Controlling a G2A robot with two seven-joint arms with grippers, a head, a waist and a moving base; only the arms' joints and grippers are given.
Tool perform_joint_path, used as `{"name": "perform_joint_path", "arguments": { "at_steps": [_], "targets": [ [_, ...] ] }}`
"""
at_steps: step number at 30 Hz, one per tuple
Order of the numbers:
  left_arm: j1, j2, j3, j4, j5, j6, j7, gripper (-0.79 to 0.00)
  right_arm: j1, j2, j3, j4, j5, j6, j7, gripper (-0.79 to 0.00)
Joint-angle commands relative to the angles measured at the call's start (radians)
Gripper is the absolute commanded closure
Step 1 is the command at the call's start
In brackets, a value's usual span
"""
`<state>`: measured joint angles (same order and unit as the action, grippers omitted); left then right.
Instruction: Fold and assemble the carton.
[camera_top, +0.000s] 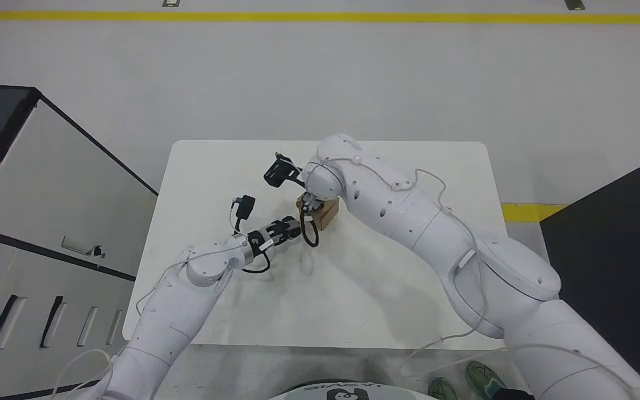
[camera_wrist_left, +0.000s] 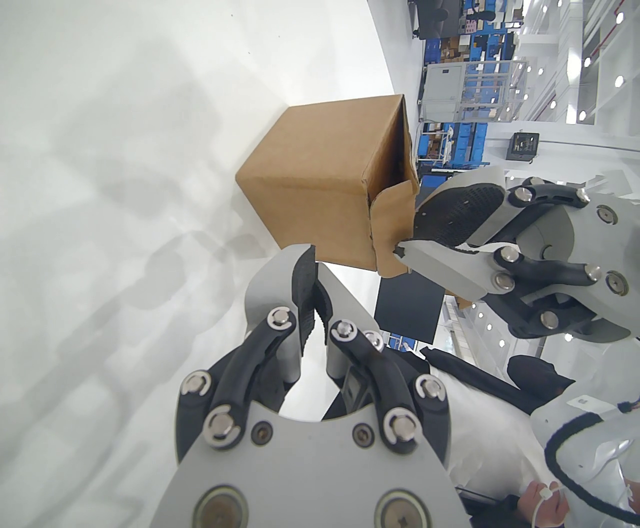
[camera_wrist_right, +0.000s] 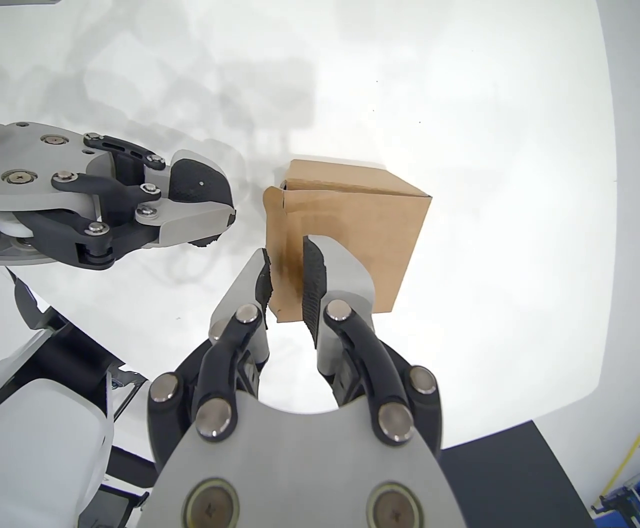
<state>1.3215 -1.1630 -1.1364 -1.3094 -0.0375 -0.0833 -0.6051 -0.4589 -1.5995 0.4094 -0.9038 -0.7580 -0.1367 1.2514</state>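
While its open end waits to be closed, a small brown cardboard carton (camera_top: 322, 210) stands near the middle of the white surface (camera_top: 210, 180), its walls squared into a box. The right arm's fingers (camera_wrist_right: 312, 280) are drawn to a narrow gap on the carton's loose side flap (camera_wrist_right: 274, 235), apparently about to pinch it so it can be bent in over the opening. The left arm's fingers (camera_wrist_left: 302, 280) sit almost fully together, gripping nothing, just beside the carton's open end and apart from it, seemingly placed to brace the box or press a flap. The carton's body lies beyond both sets of fingertips, with its flap between the right pair.
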Motion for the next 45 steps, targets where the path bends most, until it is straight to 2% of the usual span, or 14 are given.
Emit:
{"name": "perform_joint_path", "arguments": {
  "at_steps": [1, 4, 5, 7, 8, 11, 20, 22, 24, 27, 31, 36, 45],
  "targets": [
    [0.0, 0.0, 0.0, 0.0, 0.0, 0.0, 0.0, 0.0, -0.002, 0.0, 0.003, -0.003, -0.011, 0.005, -0.002, -0.006],
    [0.0, 0.0, 0.0, 0.0, 0.0, 0.0, 0.0, 0.0, -0.006, 0.0, 0.009, -0.007, -0.02, 0.01, -0.003, 0.0],
    [0.0, 0.0, 0.0, 0.0, 0.0, 0.0, 0.0, 0.0, -0.006, 0.0, 0.012, -0.009, -0.022, 0.01, -0.002, -0.062],
    [0.0, 0.0, 0.0, 0.0, 0.0, 0.0, 0.0, 0.0, -0.007, 0.002, 0.02, -0.011, -0.026, 0.012, -0.001, -0.268],
    [0.0, 0.0, 0.0, 0.0, 0.0, 0.0, 0.0, 0.0, -0.007, 0.002, 0.024, -0.012, -0.029, 0.014, -0.002, -0.317],
    [0.0, 0.0, 0.0, 0.0, 0.0, 0.0, 0.0, 0.0, -0.008, 0.007, 0.041, -0.015, -0.035, 0.015, -0.006, -0.332],
    [0.0, 0.0, 0.0, 0.0, 0.0, 0.0, 0.0, 0.0, -0.019, 0.025, 0.083, -0.039, -0.071, 0.017, 0.001, -0.323],
    [0.0, 0.0, 0.0, 0.0, 0.0, 0.0, 0.0, 0.0, -0.023, 0.028, 0.089, -0.045, -0.079, 0.014, 0.006, -0.28],
    [0.0, 0.0, 0.0, 0.0, 0.0, 0.0, 0.0, 0.0, -0.028, 0.03, 0.095, -0.047, -0.086, 0.012, 0.008, -0.179],
    [0.0, 0.0, 0.0, 0.0, 0.0, 0.0, 0.0, 0.0, -0.033, 0.031, 0.101, -0.05, -0.095, 0.01, 0.008, -0.108],
    [0.0, 0.0, 0.0, 0.0, 0.0, 0.0, 0.0, 0.0, -0.039, 0.031, 0.108, -0.05, -0.099, 0.002, 0.007, -0.102],
    [0.0, 0.0, 0.0, 0.0, 0.0, 0.0, 0.0, 0.0, -0.044, 0.028, 0.113, -0.05, -0.101, -0.01, 0.005, -0.139],
    [0.0, 0.0, 0.0, 0.0, 0.0, 0.0, 0.0, 0.0, -0.054, 0.021, 0.115, -0.045, -0.106, -0.03, 0.011, -0.089]
  ]
}}
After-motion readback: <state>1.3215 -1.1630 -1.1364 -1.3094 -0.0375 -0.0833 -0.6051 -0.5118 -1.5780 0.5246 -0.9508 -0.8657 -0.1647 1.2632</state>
